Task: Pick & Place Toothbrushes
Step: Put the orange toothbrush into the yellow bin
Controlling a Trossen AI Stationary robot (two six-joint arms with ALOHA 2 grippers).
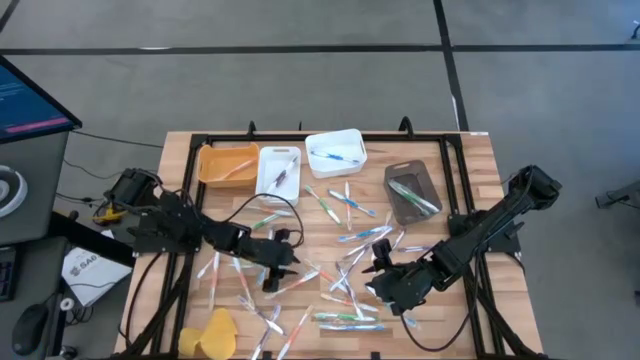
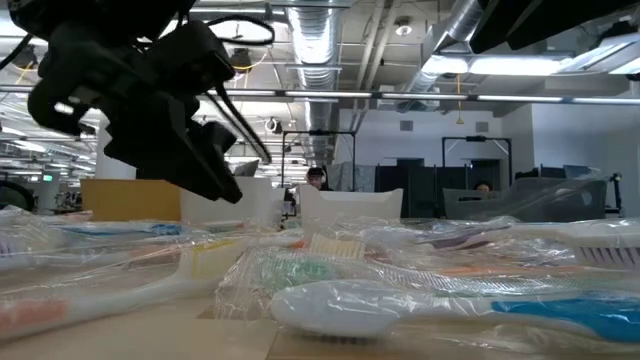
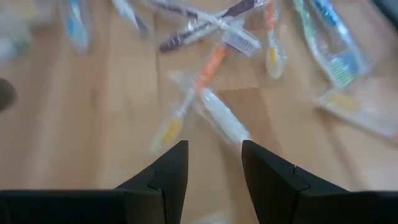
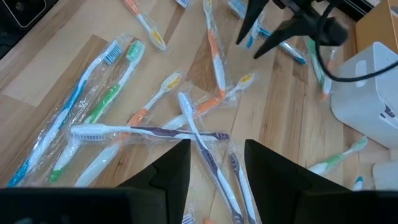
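Many toothbrushes [image 1: 345, 255], most in clear wrappers, lie flat and scattered over the wooden table [image 1: 470, 160]. My left gripper [image 1: 278, 275] hovers open, slanting down over the table's middle left. Just ahead of its fingers lies an orange-and-white toothbrush [image 3: 202, 93]. My right gripper [image 1: 382, 262] hangs open above the pile at the middle right. Below its fingers [image 4: 168, 171] crossed white and purple toothbrushes [image 4: 199, 134] rest on the wood. In the low view the left gripper [image 2: 225, 160] shows clear of the table.
Along the far side stand an orange bin [image 1: 228, 163], two white bins [image 1: 280, 172] [image 1: 335, 150] and a brown bin [image 1: 413, 192], each holding a few toothbrushes. A yellow lump [image 1: 215, 335] lies at the near left. A black frame rail [image 1: 330, 137] borders the table.
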